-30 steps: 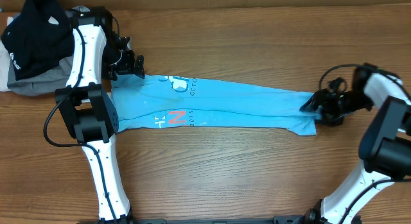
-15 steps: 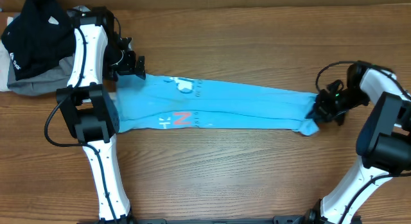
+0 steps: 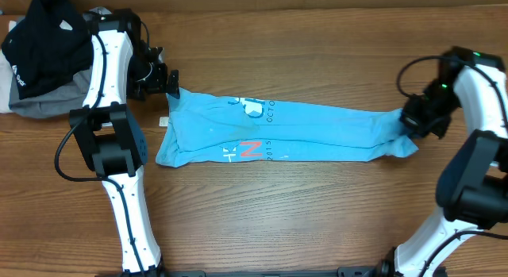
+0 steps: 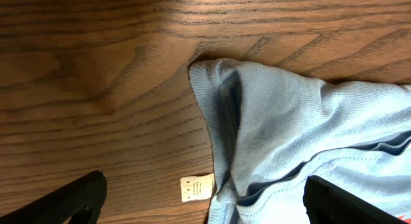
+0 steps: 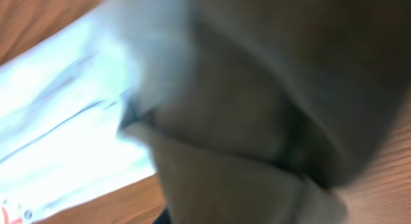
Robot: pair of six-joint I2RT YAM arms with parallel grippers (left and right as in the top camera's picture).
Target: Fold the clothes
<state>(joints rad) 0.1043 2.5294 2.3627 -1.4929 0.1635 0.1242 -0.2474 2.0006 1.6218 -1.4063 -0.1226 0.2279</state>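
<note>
**On the wooden table: T-shirt in a long band, end-to-end folds left to do**

The sky-blue T-shirt (image 3: pixel 286 134) lies flat across the middle of the table (image 3: pixel 317 221) as a narrow strip. Its white lettering and red mark face up towards the collar end.

- **Right gripper** (image 3: pixel 414 122): at the shirt's hem end, jaws pinched tight. I judge the cloth is caught in them.
- **Left gripper** (image 3: pixel 163 75): just off the collar end, jaws spread wide, holding nothing.
- **Black garment** (image 3: pixel 40 39) and **grey garment** (image 3: pixel 48 102): heaped beyond the collar end, apart from the shirt.

Progress, as a judgement: the lengthwise fold looks done. The band is not yet doubled end to end, so roughly half remains.

**Views**
- Overhead alone gives the whole layout.
- Left wrist shows the rumpled collar edge clearly, with a small white tag (image 4: pixel 196 187) on the wood touching it. One dark fingertip (image 4: pixel 70 198) shows over bare wood on the left, the other over the shirt on the right.
- Right wrist is blurred, with cloth close against the lens, so it cannot confirm the pinch.
</note>
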